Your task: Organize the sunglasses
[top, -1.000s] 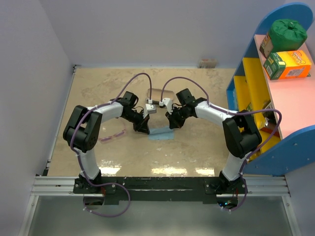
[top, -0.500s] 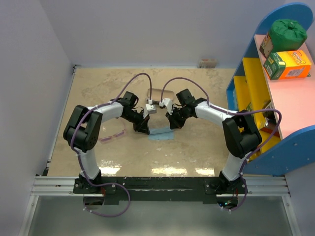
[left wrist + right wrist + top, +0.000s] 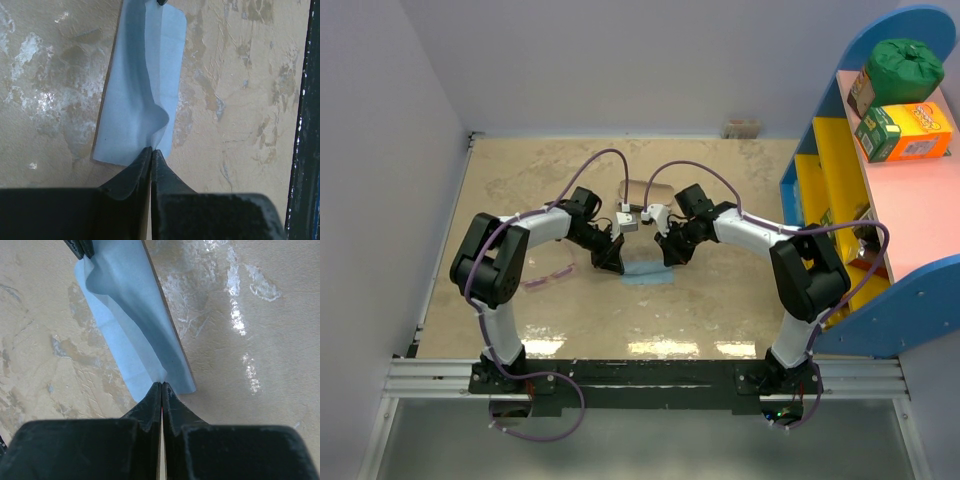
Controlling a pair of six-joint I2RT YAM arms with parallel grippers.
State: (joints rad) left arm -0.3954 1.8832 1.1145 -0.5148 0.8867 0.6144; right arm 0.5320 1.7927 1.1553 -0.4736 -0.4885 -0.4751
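Translucent pink-purple sunglasses (image 3: 549, 277), flat, far left

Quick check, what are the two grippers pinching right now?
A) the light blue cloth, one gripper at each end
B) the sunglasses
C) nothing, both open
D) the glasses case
A: in the wrist views the left gripper and the right gripper are each shut on an opposite edge of the light blue cloth, while the sunglasses lie on the table, off to the left of the cloth.
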